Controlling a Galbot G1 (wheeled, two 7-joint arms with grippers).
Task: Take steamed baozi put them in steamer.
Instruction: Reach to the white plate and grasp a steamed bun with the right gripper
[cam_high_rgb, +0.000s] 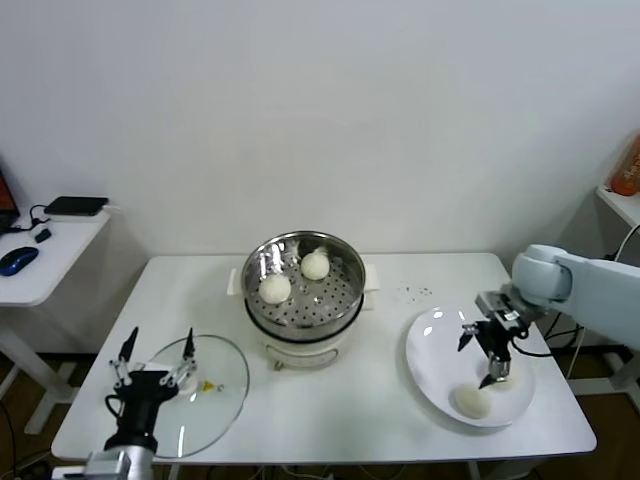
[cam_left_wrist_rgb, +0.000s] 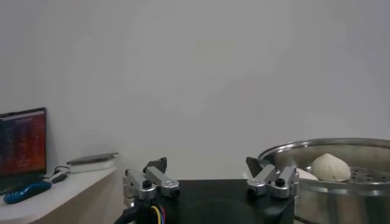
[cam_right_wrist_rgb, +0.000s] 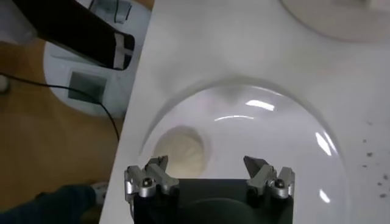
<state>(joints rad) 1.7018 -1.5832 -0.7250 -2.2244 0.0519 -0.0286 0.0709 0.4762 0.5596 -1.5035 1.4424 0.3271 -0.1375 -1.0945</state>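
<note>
Head view: right gripper hangs over the white plate, jaws apart, empty; one baozi lies just below and beside its fingertips, another partly behind them. Two more sit in the steamer. Judged best: centre over the bun, descend, close gently.

Left wrist view: left gripper idle beside the steamer, jaws apart.

Right wrist view: the bun is partly cut off behind the gripper body; a fourth bun is not visible.

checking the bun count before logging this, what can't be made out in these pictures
- The whole of a fourth cream-white dough bun: the head view shows two in the shiny steel steamer and two on the flat white plate; the open right gripper covers part of one.
- Steamer interior: left wrist view cuts it off at the edge; one bun is clear.
- Round glass lid: partly behind the open left gripper.
</note>
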